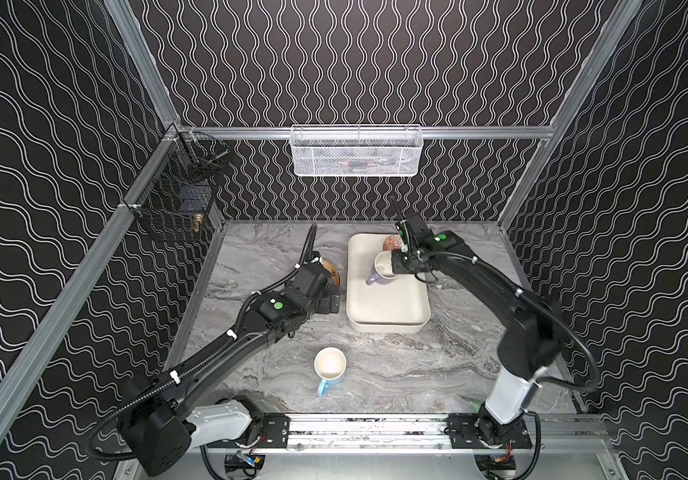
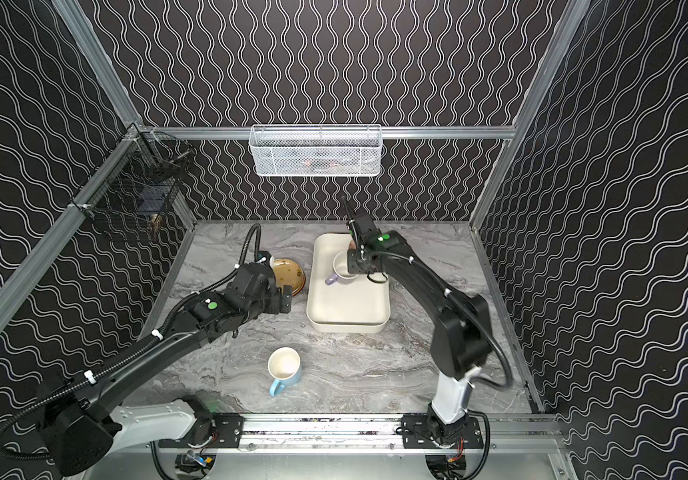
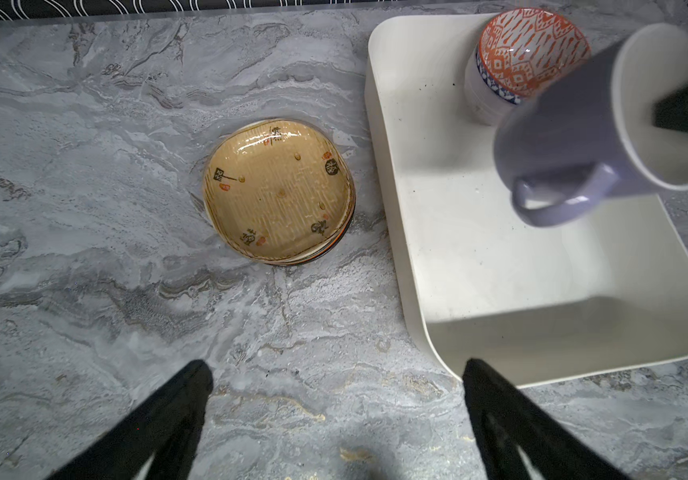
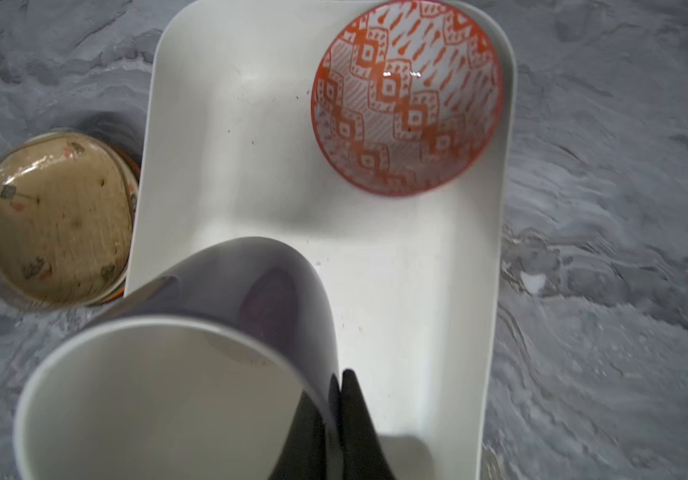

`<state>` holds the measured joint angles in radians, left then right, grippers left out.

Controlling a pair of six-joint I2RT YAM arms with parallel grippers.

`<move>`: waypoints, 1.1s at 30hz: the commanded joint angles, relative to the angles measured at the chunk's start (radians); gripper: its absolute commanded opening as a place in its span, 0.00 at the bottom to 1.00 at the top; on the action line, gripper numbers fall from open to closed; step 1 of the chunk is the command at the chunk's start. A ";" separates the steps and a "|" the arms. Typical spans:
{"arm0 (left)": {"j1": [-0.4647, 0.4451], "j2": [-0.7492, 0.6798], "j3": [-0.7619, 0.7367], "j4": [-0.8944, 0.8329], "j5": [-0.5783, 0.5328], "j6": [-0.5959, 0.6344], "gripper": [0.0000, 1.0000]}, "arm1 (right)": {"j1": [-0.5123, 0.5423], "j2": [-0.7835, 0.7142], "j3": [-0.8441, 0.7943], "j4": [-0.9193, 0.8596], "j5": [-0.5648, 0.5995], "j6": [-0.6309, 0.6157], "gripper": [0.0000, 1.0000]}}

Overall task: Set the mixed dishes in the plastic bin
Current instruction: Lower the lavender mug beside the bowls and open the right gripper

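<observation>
Lilac mug [image 3: 574, 137], rim-pinched in my right gripper [image 4: 340, 374] over the plastic bin [image 3: 379, 124], may slip onto the orange-patterned bowl [image 3: 533, 50]; my left gripper [image 3: 338, 368] gapes empty.

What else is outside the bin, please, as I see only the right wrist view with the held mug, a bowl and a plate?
Observer: A light-blue mug stands upright on the table, near the front edge, apart from the bin.
Operator: Thank you. Is the other arm free?
Observer: Yes, the left gripper is open and empty, above the table near the plates.
Operator: And how is the held one turned?
Observer: The lilac mug has its handle on the side away from the right gripper.
</observation>
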<state>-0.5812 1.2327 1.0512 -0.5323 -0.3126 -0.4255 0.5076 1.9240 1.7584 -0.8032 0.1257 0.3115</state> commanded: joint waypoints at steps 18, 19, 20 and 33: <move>0.166 0.112 0.017 0.054 0.156 0.048 0.98 | -0.044 0.536 0.598 -0.026 -0.069 -0.115 0.15; 0.173 0.117 0.017 0.055 0.164 0.047 0.99 | -0.044 0.537 0.596 -0.021 -0.070 -0.116 0.18; 0.180 0.121 0.017 0.058 0.172 0.046 0.99 | -0.044 0.541 0.601 -0.018 -0.071 -0.115 0.20; 0.199 0.100 -0.002 0.059 0.197 0.039 0.99 | -0.041 0.367 0.496 0.047 -0.100 -0.111 0.38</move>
<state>-0.3836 1.3464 1.0538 -0.4862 -0.1265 -0.3916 0.4644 2.3939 2.3085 -0.8028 0.0437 0.1944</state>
